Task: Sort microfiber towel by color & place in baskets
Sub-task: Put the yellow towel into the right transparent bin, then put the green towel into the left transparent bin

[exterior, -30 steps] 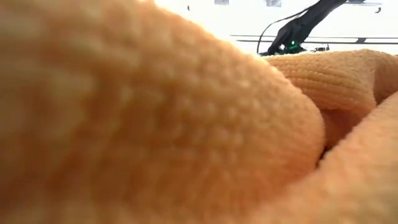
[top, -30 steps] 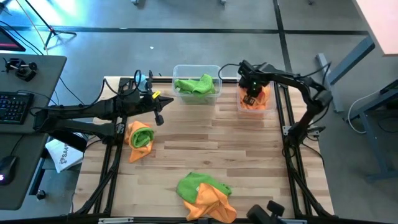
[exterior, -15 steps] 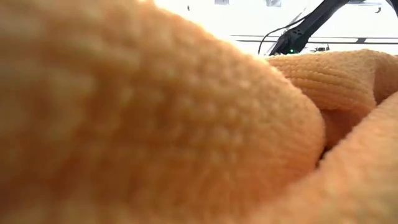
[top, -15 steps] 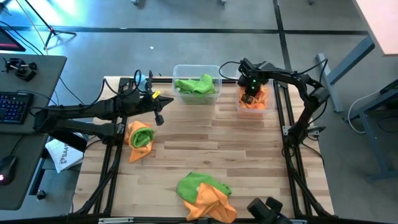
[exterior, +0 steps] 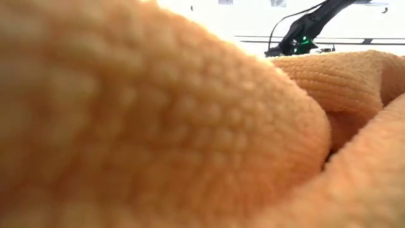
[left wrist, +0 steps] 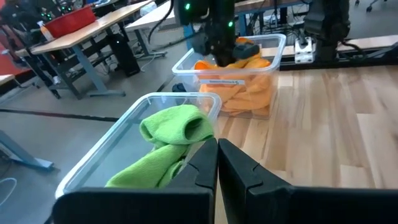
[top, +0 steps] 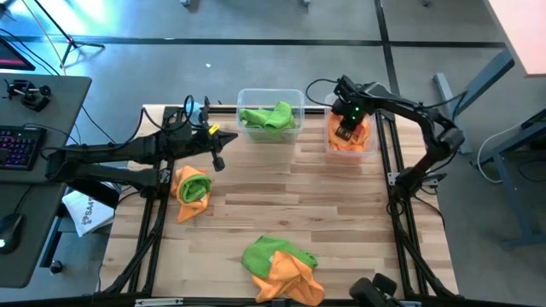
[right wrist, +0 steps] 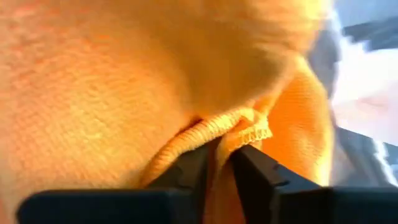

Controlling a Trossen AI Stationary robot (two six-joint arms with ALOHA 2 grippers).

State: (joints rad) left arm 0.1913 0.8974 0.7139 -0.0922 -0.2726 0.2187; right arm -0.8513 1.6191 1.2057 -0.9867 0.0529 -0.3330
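Observation:
My right gripper (top: 344, 132) is over the narrower basket (top: 374, 143) at the table's far right and is opening on an orange towel (top: 354, 141) that fills it. The wider basket (top: 241, 95) beside it holds a green towel (top: 271, 117). My left gripper (top: 218, 162) is shut and hovers near the far left, above a bundle of orange and green towels (top: 192, 185) lying on the table. The left wrist view shows both baskets (left wrist: 124, 118) (left wrist: 273, 42). Another green and orange towel pile (top: 281, 266) lies at the near edge. My right gripper is letting go of the orange towel's stitched hem (right wrist: 242, 129) between its two fingers (right wrist: 261, 171), where the edge is bunched into a fold. It comes from above, pointing down into the narrower basket. The rest of the towel lies slack in the basket.
An orange towel at the near edge lies against the low camera (exterior: 158, 126) and blocks nearly all of that view; only my right arm (exterior: 304, 38) shows behind it. A small blue-capped bottle (top: 193, 107) stands at the far left corner. Bare wood lies mid-table (top: 290, 205).
My right arm has shifted a little toward the table's right edge above the narrower basket, and its gripper is starting to open on the orange towel. The left arm and the towels on the table have stayed put.

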